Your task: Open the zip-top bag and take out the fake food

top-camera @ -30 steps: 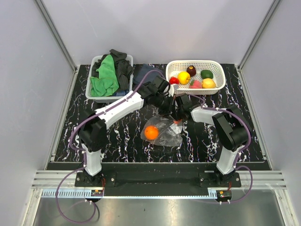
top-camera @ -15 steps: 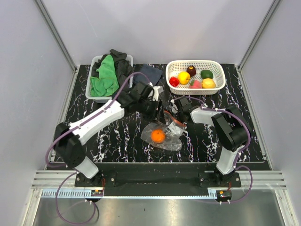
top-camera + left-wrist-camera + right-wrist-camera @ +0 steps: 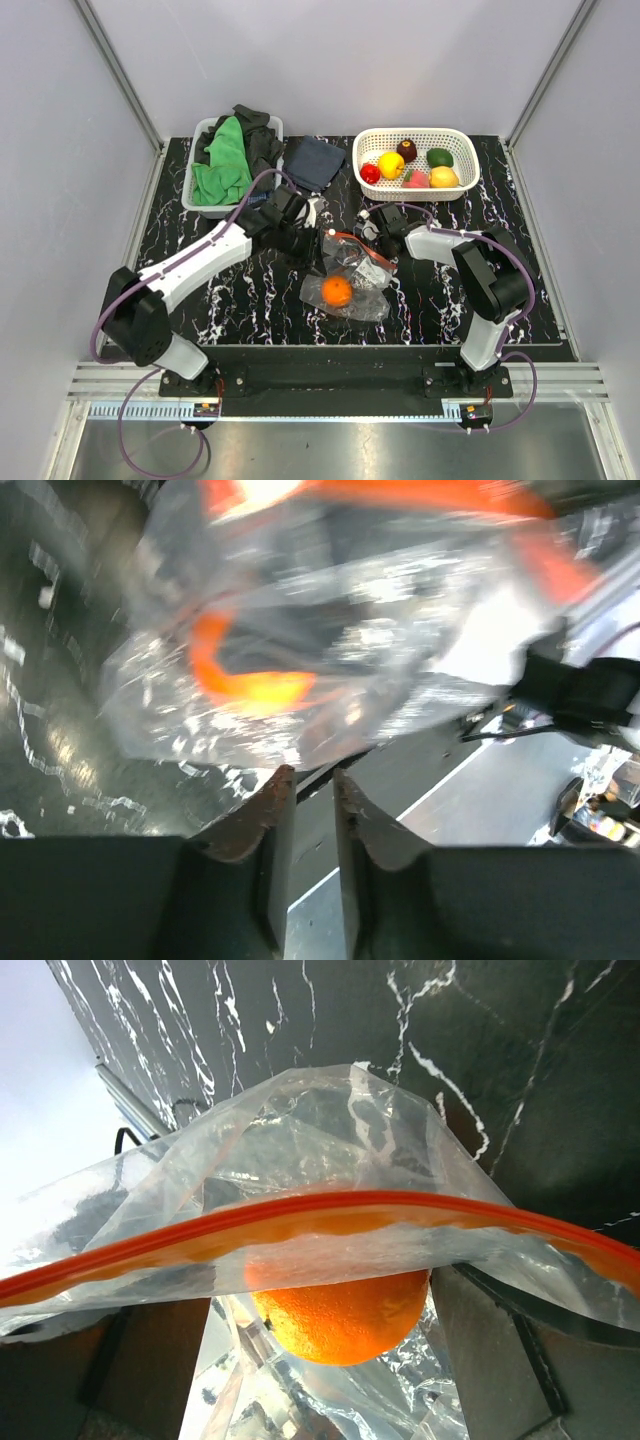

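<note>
The zip-top bag [image 3: 350,282] lies crumpled mid-table, its red-orange zip strip [image 3: 362,250] raised toward the back. One piece of fake food, an orange [image 3: 337,291], sits inside it. My left gripper [image 3: 312,240] is just left of the bag's mouth. In the left wrist view its fingers [image 3: 275,815] stand a narrow gap apart with nothing between them, and the bag [image 3: 300,640] is just past the tips. My right gripper [image 3: 330,1360] is open wide at the bag's mouth. The zip strip [image 3: 300,1215] crosses in front of it and the orange [image 3: 335,1310] lies beyond, between its fingers.
A white perforated basket [image 3: 462,140] at the back right holds several plastic fruits, among them a yellow one [image 3: 391,164] and a green one [image 3: 438,157]. A grey bin of green and black cloths [image 3: 232,160] stands back left, with a dark folded cloth [image 3: 315,160] beside it.
My left arm has drawn back to the left and lower, and its gripper has let go of the bag. The bag and orange shifted slightly right. The right gripper opened a little wider.
</note>
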`<state>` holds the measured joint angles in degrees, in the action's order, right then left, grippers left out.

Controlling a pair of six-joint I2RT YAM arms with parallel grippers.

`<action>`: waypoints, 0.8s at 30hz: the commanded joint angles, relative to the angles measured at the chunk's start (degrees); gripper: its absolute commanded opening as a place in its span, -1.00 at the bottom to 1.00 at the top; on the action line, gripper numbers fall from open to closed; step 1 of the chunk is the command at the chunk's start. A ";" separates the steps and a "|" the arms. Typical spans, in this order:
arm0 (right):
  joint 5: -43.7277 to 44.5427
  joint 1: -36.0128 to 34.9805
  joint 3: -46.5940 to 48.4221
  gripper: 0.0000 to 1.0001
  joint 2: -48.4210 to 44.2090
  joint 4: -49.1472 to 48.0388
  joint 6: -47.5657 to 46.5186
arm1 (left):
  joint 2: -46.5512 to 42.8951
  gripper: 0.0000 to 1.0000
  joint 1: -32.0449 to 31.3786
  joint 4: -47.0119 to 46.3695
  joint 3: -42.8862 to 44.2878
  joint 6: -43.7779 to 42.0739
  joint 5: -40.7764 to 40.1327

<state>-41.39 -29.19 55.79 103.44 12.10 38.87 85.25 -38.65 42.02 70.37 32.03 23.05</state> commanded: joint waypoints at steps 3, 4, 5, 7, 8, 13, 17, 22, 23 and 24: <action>-2.65 -0.43 1.25 0.92 -2.36 1.44 -1.96 | 3.16 -0.62 1.04 -2.90 -7.34 0.22 3.84; -2.82 -0.52 1.08 0.92 -2.36 1.52 -2.05 | 4.12 -0.64 1.04 -5.17 -8.74 0.31 4.54; -2.91 -0.43 0.73 0.92 -2.36 1.53 -2.05 | 5.00 -0.65 1.12 -6.15 -9.10 0.57 5.51; -3.26 -0.43 0.37 0.92 -2.45 1.61 -1.96 | 7.11 -0.70 1.12 -8.96 -9.72 1.10 6.22; -3.26 -0.43 0.11 0.92 -2.45 1.70 -1.96 | 7.82 -0.70 1.12 -9.67 -9.72 1.19 6.05; -3.18 -0.60 -1.65 0.89 -2.89 1.70 -1.43 | 12.65 -0.73 1.30 -13.89 -8.93 2.77 8.50; -2.74 -0.87 -3.05 0.85 -2.89 1.70 -1.34 | 14.94 -0.74 1.65 -14.95 -8.32 3.04 8.77; -2.03 -1.22 -4.20 0.69 -2.72 1.79 -0.73 | 15.56 -0.74 2.09 -15.30 -8.49 3.21 8.77; -2.12 -1.31 -4.29 0.67 -2.80 1.79 -0.47 | 15.38 -0.74 2.09 -15.30 -8.58 3.13 8.59; -2.21 -1.31 -4.37 0.66 -3.15 1.70 -0.38 | 15.29 -0.74 2.18 -15.39 -8.76 3.12 8.51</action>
<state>-42.96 -29.30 51.94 102.89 13.50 38.00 100.57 -36.84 30.50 60.38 34.63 30.24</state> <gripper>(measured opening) 0.846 0.139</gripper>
